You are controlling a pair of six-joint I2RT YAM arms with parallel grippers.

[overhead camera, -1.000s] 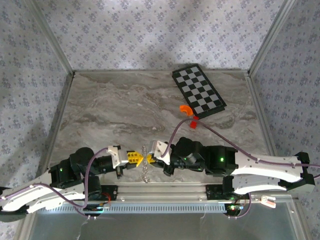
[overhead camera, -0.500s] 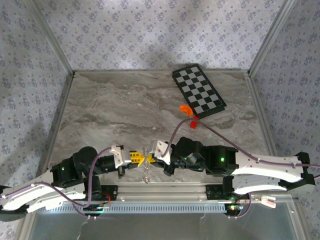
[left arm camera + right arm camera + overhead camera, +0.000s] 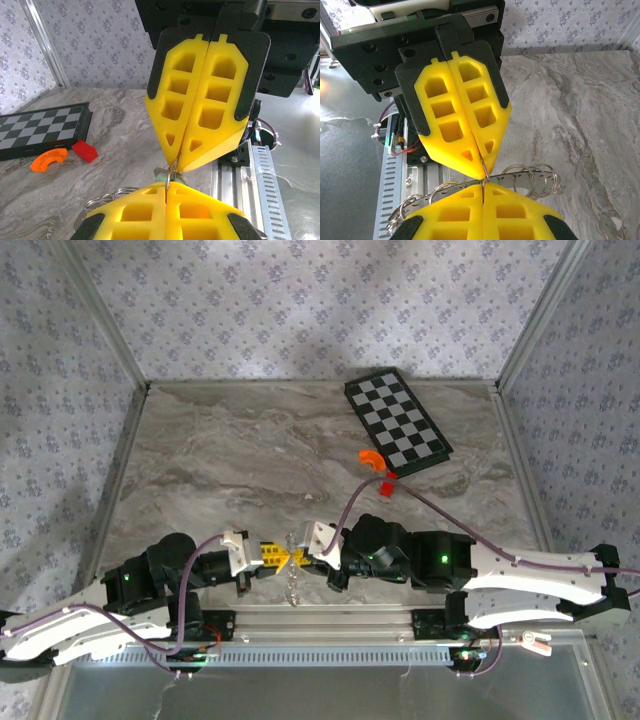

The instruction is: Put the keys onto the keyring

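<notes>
Yellow on yellow: found left gripper and right gripper nose to nose at the near middle of the table, just beyond the rail. Saw both closed, each pair of fingers pressed flat with no gap along the seam.

From the left wrist, made out a thin wire running from the right tips down into the seam of the left ones. From the right wrist, saw the same wire between the 2 sets of tips. Took it for part of the keyring, a silvery chain of linked rings, and so read both grips as clamped on it. Saw the chain held off the table, strung crosswise behind the tips, 1 part trailing to each side. From above, saw it glinting as a short line across the gap between the arms, near end close to the rail.

Spotted the key, a tiny pale teal piece, right at the meeting point, against the top of the left fingers and just under the right tips. Could not tell whether threaded on the wire or merely lying against it.

Noted the chessboard at the far right of the table, well apart from the arms. Saw an orange curved piece just beside its near corner and a red block near that.
</notes>
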